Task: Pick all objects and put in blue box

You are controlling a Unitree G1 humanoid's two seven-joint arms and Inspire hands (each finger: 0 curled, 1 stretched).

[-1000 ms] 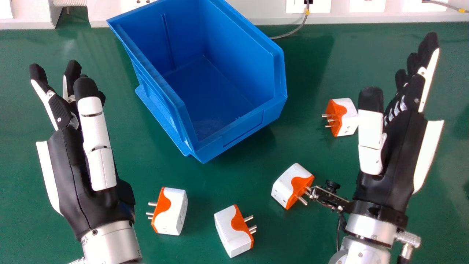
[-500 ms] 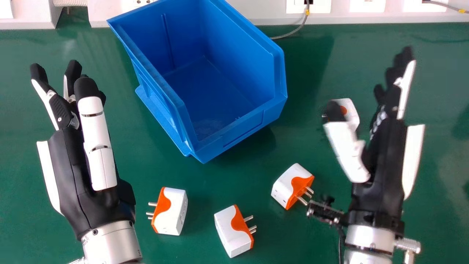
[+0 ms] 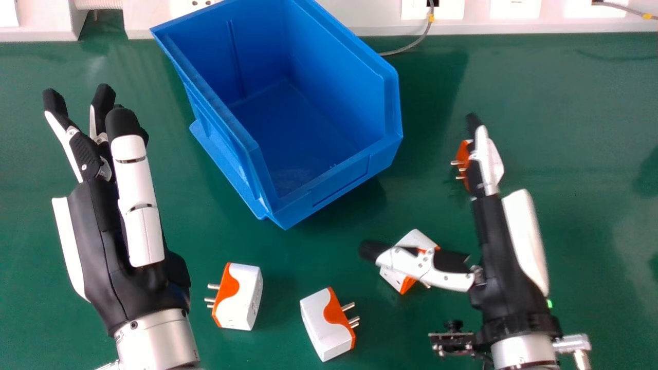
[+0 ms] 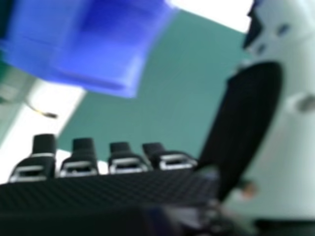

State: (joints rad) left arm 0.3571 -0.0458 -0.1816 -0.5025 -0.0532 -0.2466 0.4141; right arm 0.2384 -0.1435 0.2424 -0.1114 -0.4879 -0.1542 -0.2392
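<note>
The box (image 3: 339,177) is blue, the table (image 3: 591,128) green, the adapters (image 3: 241,298) white with curving orange.

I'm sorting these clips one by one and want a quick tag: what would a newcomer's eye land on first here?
Probably the big blue box, tilted across the upper middle of the head view. Next come the two black and white hands: the left hand upright at the left, and the right hand at the right, its thumb stretched sideways in front of a white and orange plug.
</note>
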